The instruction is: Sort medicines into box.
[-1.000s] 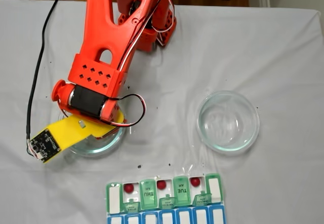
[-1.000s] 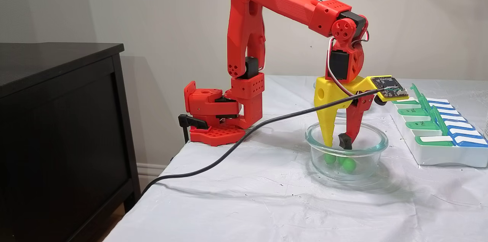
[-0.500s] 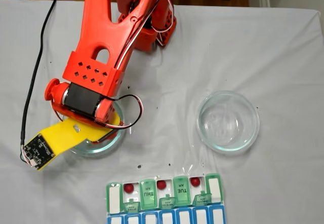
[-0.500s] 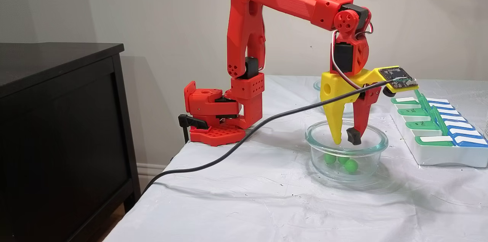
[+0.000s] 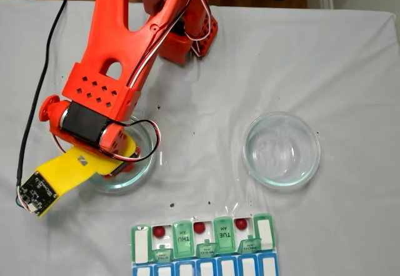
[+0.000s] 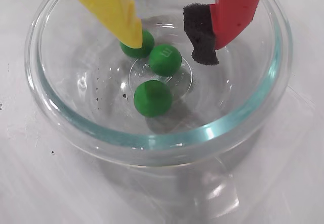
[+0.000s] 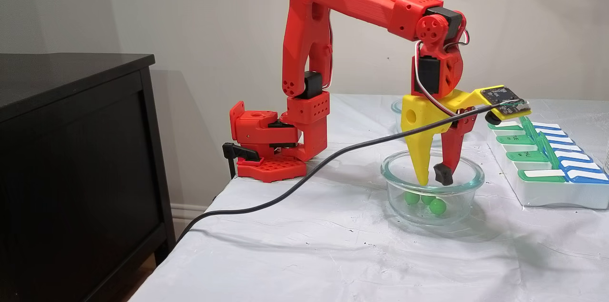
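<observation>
Gripper (image 6: 172, 44) is parked over the glass dish (image 6: 45, 110), fingers apart with a clear gap between the yellow fingertip (image 6: 129, 29) and the black pad on the red one (image 6: 201, 36), and it's not holding anything. From the side, in a fixed view, the tips (image 7: 432, 179) hang inside the dish below the rim (image 7: 471, 183), just above the balls.

Three green medicines sit loose on the dish bottom in the wrist view: one (image 6: 153, 98) nearest the camera, one (image 6: 165, 60) in the middle, and one (image 6: 144, 46) half hidden behind the yellow tip. None touches the fingers as far as I can see, though the hidden one is hard to judge.

In the top-down fixed view, the box (image 5: 262, 233) lies at the bottom edge of the white table cover (image 5: 350, 70), lids up, with three red medicines in separate open compartments: (image 5: 160, 231), (image 5: 199, 227) and (image 5: 241, 223). The THU and TUE lids sit between them. A second glass dish (image 5: 250, 154) sits off to the right, well apart from the arm (image 5: 112, 45).
</observation>
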Action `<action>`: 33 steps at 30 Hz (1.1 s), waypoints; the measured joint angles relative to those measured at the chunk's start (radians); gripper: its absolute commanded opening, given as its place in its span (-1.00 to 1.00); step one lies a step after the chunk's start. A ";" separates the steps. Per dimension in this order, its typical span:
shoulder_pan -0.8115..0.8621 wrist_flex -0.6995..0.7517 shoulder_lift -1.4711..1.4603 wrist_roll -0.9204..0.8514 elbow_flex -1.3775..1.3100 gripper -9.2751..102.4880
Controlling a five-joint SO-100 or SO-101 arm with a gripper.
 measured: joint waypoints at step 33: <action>0.014 -0.060 0.000 -0.060 0.081 -0.54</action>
